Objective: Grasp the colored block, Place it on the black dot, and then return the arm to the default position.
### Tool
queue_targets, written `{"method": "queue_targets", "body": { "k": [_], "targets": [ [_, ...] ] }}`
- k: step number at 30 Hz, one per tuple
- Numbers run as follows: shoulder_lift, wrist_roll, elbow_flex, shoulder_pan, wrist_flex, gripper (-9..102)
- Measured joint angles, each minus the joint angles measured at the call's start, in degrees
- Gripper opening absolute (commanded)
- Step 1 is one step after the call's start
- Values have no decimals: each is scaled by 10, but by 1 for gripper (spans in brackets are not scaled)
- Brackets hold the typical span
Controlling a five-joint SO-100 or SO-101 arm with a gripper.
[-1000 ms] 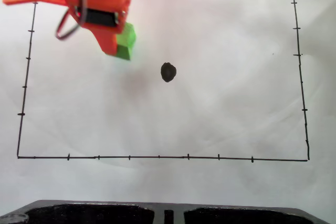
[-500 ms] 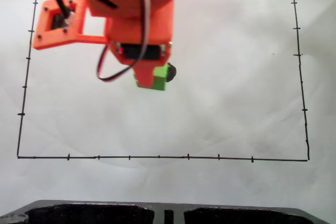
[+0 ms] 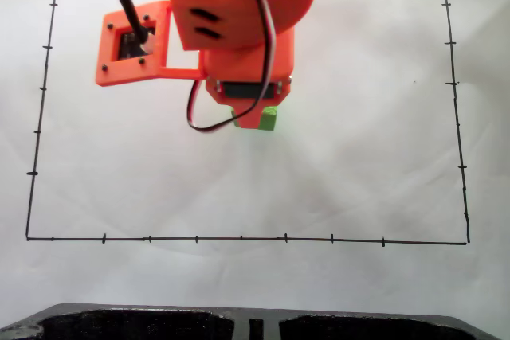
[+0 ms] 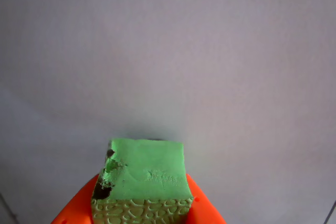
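Note:
The orange arm reaches down over the middle of the white paper in the fixed view. Its gripper is shut on the colored block, a small bright green cube of which a corner shows under the orange finger. In the wrist view the same block fills the lower middle, its smooth side facing the camera, held between the orange fingers of the gripper, low above the paper. The black dot is hidden under the arm and block in the fixed view.
A hand-drawn black border with tick marks frames the white paper. A dark moulded piece runs along the bottom edge of the fixed view. Open paper lies right of and below the gripper.
The arm has carried the green block from the upper left toward the centre. One second ago the black dot lay in the open; now the arm and block cover it.

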Motion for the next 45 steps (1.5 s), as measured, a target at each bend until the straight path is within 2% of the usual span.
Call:
{"method": "queue_targets", "body": {
  "k": [7,15,17,23,33,42,45],
  "targets": [
    [-22,0,0,0,-11,16],
    [-35,-22,-1,0,-7,25],
    [-35,-26,-1,-2,-3,30],
    [9,-35,-1,-31,65,36],
    [180,-111,3,-10,159,50],
    [427,-261,138,64,160,46],
    [493,-260,165,87,171,33]
  ]
}}
